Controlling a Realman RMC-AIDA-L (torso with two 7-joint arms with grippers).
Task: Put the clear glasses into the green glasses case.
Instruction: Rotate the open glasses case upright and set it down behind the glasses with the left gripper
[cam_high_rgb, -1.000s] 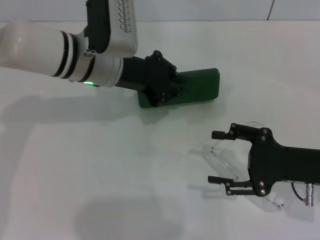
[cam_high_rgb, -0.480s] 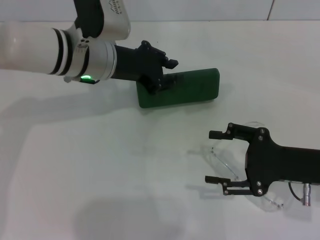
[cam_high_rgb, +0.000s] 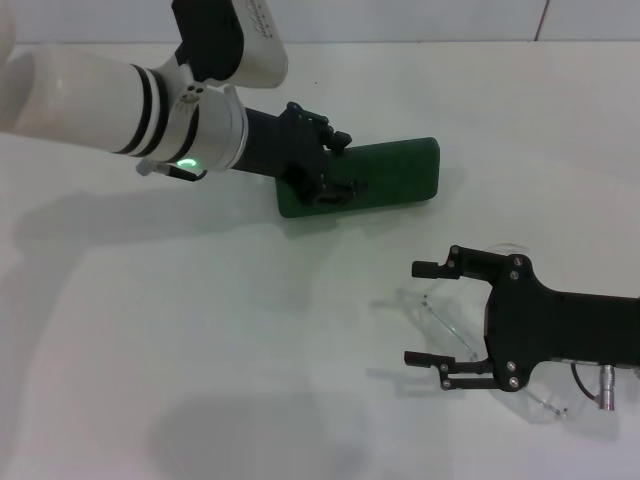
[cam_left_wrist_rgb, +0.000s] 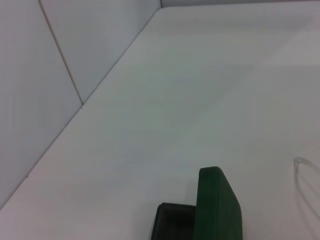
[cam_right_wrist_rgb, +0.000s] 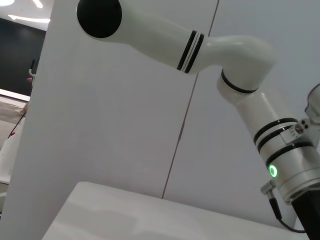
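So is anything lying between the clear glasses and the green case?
Nothing visible: bare table separates the clear glasses from the green glasses case. The left gripper sits over the case's near end.

no readable text. left arm (cam_high_rgb: 150, 100) housing carries dark lettering near the top edge, cut off and too small to read.

Smooth matt green glasses case (cam_high_rgb: 385, 175)

green glasses case (cam_left_wrist_rgb: 218, 207) (lid raised) | dark lining (cam_left_wrist_rgb: 172, 222) | white table (cam_left_wrist_rgb: 200, 100)
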